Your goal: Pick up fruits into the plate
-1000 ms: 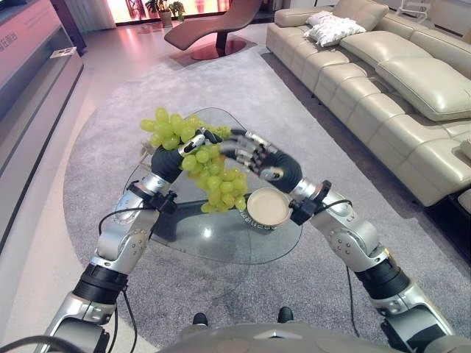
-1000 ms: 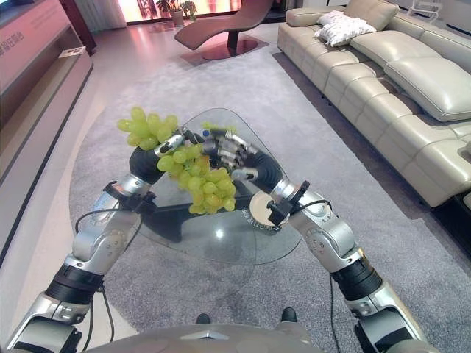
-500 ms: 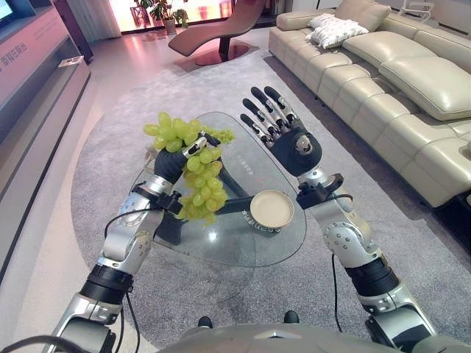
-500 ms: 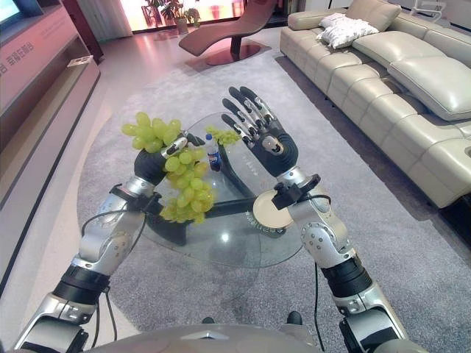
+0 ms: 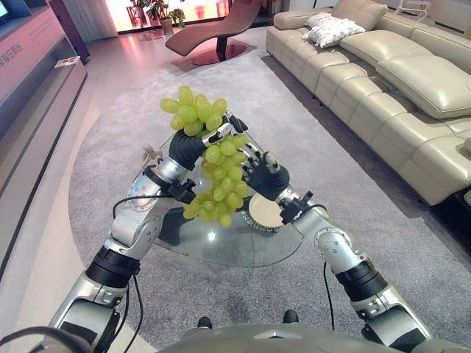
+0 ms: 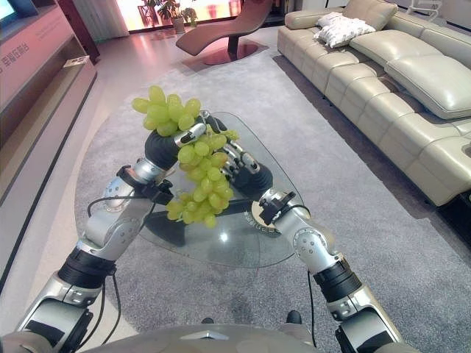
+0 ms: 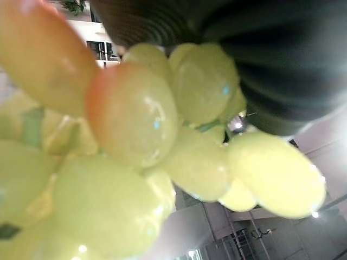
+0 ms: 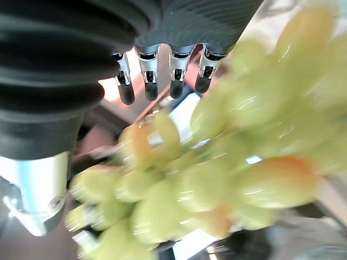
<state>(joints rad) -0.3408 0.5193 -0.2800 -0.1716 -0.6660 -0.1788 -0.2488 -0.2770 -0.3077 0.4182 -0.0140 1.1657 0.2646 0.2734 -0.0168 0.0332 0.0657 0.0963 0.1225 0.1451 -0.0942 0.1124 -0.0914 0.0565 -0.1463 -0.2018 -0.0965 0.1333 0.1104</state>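
My left hand (image 5: 188, 147) is shut on a big bunch of green grapes (image 5: 221, 187) and holds it up above the glass table (image 5: 243, 248). Part of the bunch stands above the hand and the rest hangs below it. The grapes (image 7: 130, 124) crowd close against the left wrist view. My right hand (image 5: 265, 176) is open just right of the hanging grapes, its straight fingers (image 8: 150, 81) reaching against them. A small round plate (image 5: 266, 215) sits on the table under the right wrist, partly covered by hand and grapes.
The table stands on a round grey rug (image 5: 110, 147). A beige sofa (image 5: 397, 95) runs along the right. A brown lounge chair (image 5: 213, 29) is at the back and a low cabinet (image 5: 29, 81) lines the left wall.
The right hand turned from its upright, spread pose in against the grapes. The left hand carried the bunch higher and a little to the right.
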